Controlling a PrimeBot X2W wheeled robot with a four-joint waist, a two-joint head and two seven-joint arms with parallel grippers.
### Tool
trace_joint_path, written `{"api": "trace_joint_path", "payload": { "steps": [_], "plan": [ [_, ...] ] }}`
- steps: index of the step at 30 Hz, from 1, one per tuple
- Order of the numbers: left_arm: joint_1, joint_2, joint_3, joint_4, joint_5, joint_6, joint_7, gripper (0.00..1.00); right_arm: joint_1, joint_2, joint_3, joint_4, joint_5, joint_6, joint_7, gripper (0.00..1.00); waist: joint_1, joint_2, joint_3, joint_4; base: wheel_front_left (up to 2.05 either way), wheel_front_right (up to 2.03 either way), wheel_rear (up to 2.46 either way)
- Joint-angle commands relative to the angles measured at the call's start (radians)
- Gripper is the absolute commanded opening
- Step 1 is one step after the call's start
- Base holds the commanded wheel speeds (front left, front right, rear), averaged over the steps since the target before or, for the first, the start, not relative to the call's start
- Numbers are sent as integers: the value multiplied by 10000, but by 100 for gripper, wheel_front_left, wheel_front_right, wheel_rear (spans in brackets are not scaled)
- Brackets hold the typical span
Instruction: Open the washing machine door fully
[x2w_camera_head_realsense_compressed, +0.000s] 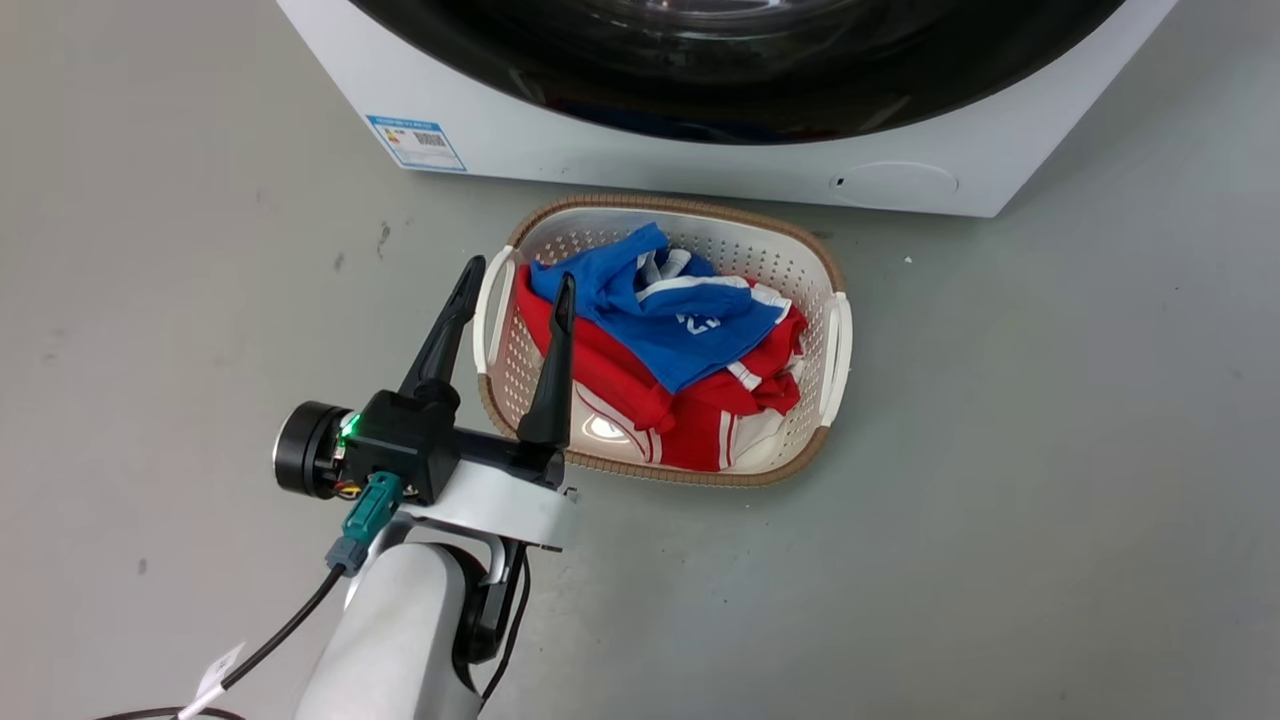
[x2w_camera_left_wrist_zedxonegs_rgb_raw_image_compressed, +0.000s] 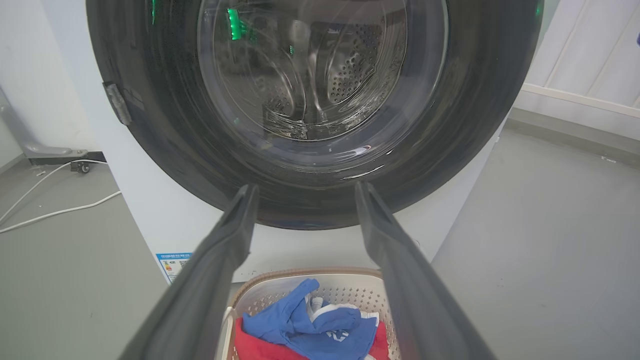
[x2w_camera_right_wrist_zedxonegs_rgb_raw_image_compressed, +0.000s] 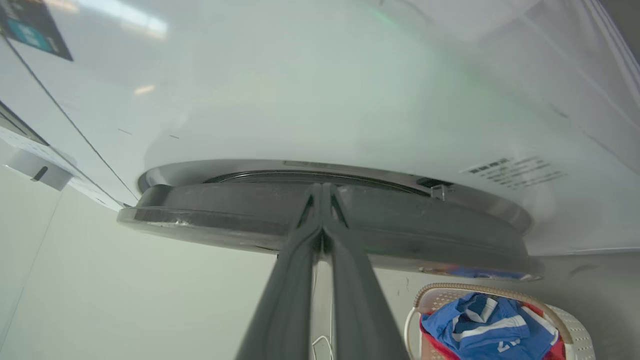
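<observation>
Spotter: Washing machine door (x2w_camera_head_realsense_compressed: 760, 105), head view: we log its glossy black lower rim along the top edge, set in the white cabinet (x2w_camera_head_realsense_compressed: 620, 150).

Scribe: What do we have below it?

Spotter: A pale basket (x2w_camera_head_realsense_compressed: 836, 350) on the grey floor (x2w_camera_head_realsense_compressed: 1050, 450), just before the cabinet, holding a blue garment (x2w_camera_head_realsense_compressed: 665, 320) lying on a red garment (x2w_camera_head_realsense_compressed: 615, 380). The left claw (x2w_camera_head_realsense_compressed: 521, 272) shows above the basket's left side, fingers spread apart, nothing between them.

Scribe: Left wrist view?

Spotter: We look straight at the door: broad black ring, clear glass bowl in the middle, the perforated drum (x2w_camera_left_wrist_zedxonegs_rgb_raw_image_compressed: 350, 75) visible through it. Left claw fingers stand wide, both tips in front of the ring's lower part, clear of it. Basket and both garments sit at the bottom between the fingers; a white cable (x2w_camera_left_wrist_zedxonegs_rgb_raw_image_compressed: 60, 211) runs over the floor at the left.

Scribe: Right wrist view?

Spotter: We see the door edge-on as a thick dark disc against the white front, a bright metal ring (x2w_camera_right_wrist_zedxonegs_rgb_raw_image_compressed: 495, 205) behind it. The right claw (x2w_camera_right_wrist_zedxonegs_rgb_raw_image_compressed: 322, 192) has its fingers pressed together, nothing visible between them, tips at the disc's edge; we cannot tell whether they touch it. We also cannot tell whether the door is latched. Basket at lower right.
</observation>
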Motion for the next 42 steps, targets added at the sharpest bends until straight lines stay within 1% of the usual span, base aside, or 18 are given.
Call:
{"api": "trace_joint_path", "payload": {
  "steps": [1,14,18,22,32,38,42],
  "plan": [
    [-201,-16,-28,-56,13,38,-25,100,-492,177,253,387,-209,25,137,0,-1,0,205,90,0,0,0],
    [-439,-56,-205,-197,-71,152,-25,100,-1731,705,1002,1638,-948,25,294,0,-1,0,726,162,0,0,0],
    [-530,-61,-271,-213,-68,171,-25,100,-1974,863,1106,1839,-1072,25,359,0,-1,0,889,156,0,0,0],
    [-639,-65,-315,-195,-93,189,-25,100,-2061,1012,1205,1861,-1115,25,715,0,-1,0,998,135,0,0,0],
    [-584,-65,-375,-28,-248,253,-25,100,-1414,966,1312,1452,-997,27,1726,0,-1,0,727,59,0,0,0],
    [-363,-64,-383,171,-257,218,-25,100,-655,925,1361,992,-870,27,2380,0,-1,0,304,2,0,0,0],
    [-207,-65,-335,441,-219,116,-25,100,55,936,1405,835,-749,26,2776,0,-1,0,-123,-26,0,0,0]
  ]
}}
